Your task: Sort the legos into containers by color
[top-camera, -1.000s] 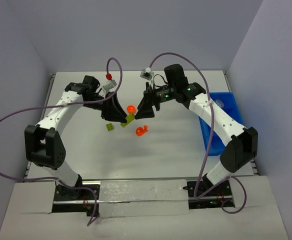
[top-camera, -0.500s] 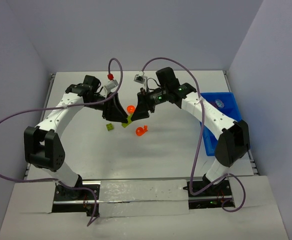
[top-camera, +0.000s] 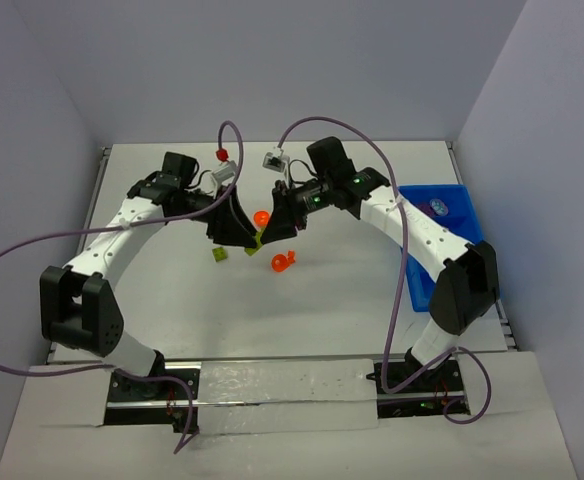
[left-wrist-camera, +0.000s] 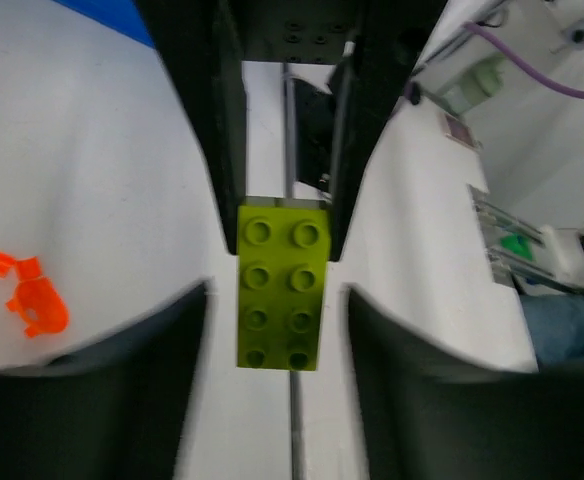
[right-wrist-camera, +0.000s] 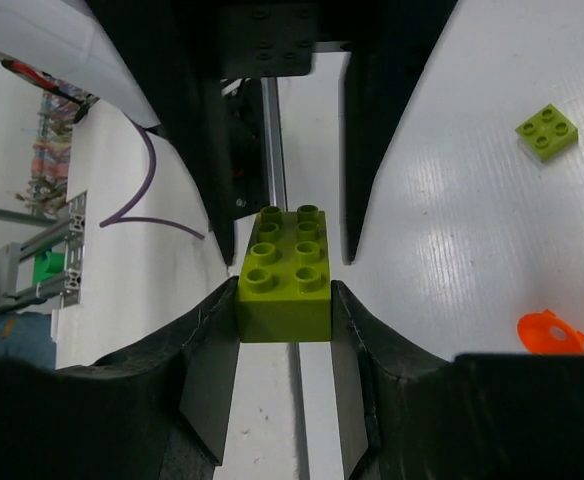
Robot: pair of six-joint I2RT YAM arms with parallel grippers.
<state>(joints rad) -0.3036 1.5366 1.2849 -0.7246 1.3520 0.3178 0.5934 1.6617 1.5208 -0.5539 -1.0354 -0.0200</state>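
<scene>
Seen from above, the left gripper (left-wrist-camera: 275,295) reaches in from 9 o'clock. Its fingers are released, with a gap on each side of the lime-green two-by-four brick (left-wrist-camera: 282,285). A small lime-green square brick (top-camera: 218,254) lies on the white table (top-camera: 172,300) at 8 o'clock from it. The two-by-four brick sits mid-table between both grippers, with a round orange piece (top-camera: 262,217) at its 12 o'clock and a second orange piece (top-camera: 283,263) at its 4 o'clock. The right gripper (right-wrist-camera: 283,290) comes in from 3 o'clock, clenched on the two-by-four brick's sides. The blue tray (top-camera: 457,200) sits at the table's 3 o'clock edge.
</scene>
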